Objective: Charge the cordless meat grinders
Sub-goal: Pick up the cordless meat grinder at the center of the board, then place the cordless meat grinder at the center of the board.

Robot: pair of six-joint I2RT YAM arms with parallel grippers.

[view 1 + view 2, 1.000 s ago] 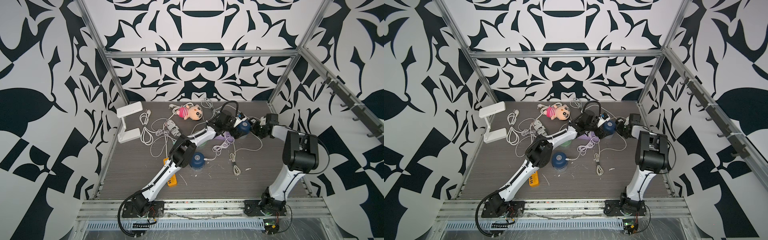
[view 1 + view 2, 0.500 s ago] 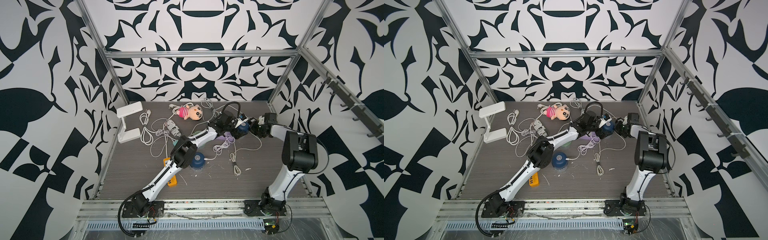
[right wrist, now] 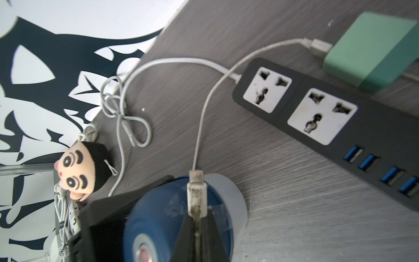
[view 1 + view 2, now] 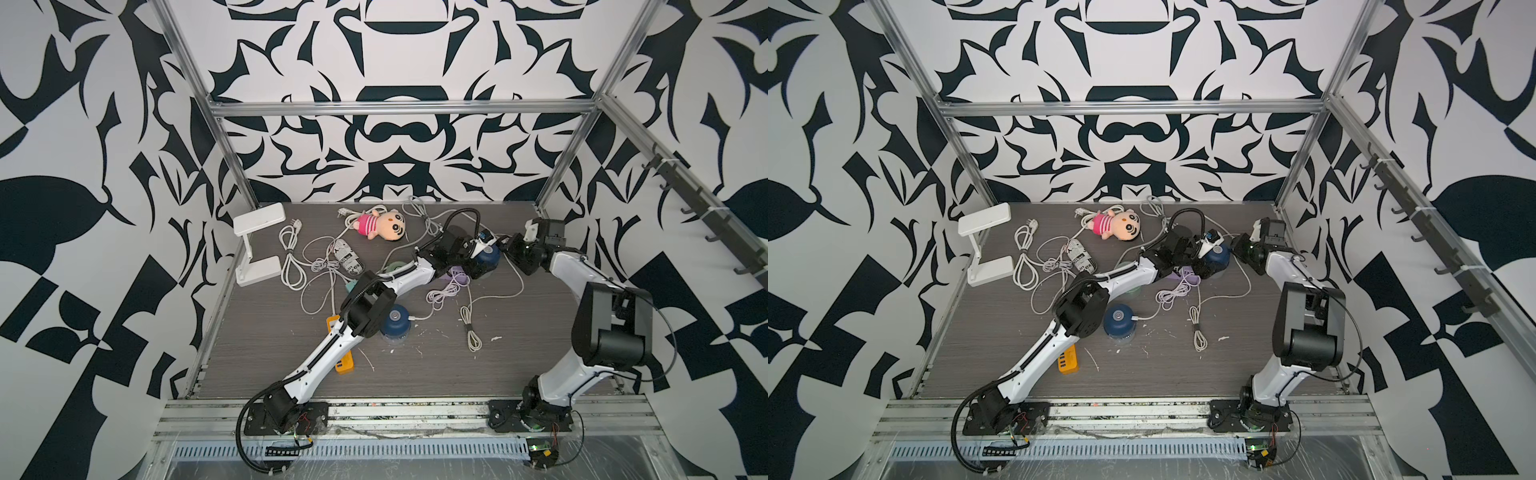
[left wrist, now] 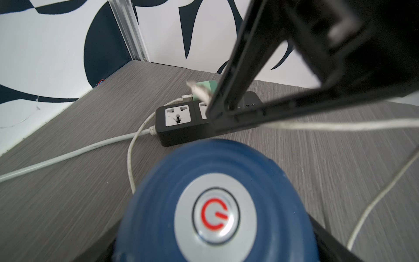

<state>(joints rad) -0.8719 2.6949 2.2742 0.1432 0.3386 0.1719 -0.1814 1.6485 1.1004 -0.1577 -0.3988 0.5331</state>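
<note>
A dark blue meat grinder [image 4: 488, 257] with a silver button [image 5: 215, 215] stands at the back right. My left gripper [image 4: 478, 254] straddles it, with one finger [image 5: 95, 248] showing on each side of the dome; contact is not visible. My right gripper [image 3: 196, 219] is shut on a white USB plug [image 3: 196, 192] held against that grinder's upper side. A second dark blue grinder [image 4: 395, 326] stands mid-table with a cable plugged in. A mint green grinder [image 4: 394, 266] is mostly hidden under my left forearm.
Behind the grinder lies a black power strip [image 3: 340, 129] with a teal adapter [image 3: 371, 50] feeding the held cable. A plush doll [image 4: 382, 224], tangled white cables [image 4: 320, 266], a purple strip [image 4: 453, 276], an orange strip [image 4: 343, 361] and a white stand [image 4: 257, 245] lie around.
The left gripper's jaws have narrowed a little around the back grinder. The right gripper has risen with the plug.
</note>
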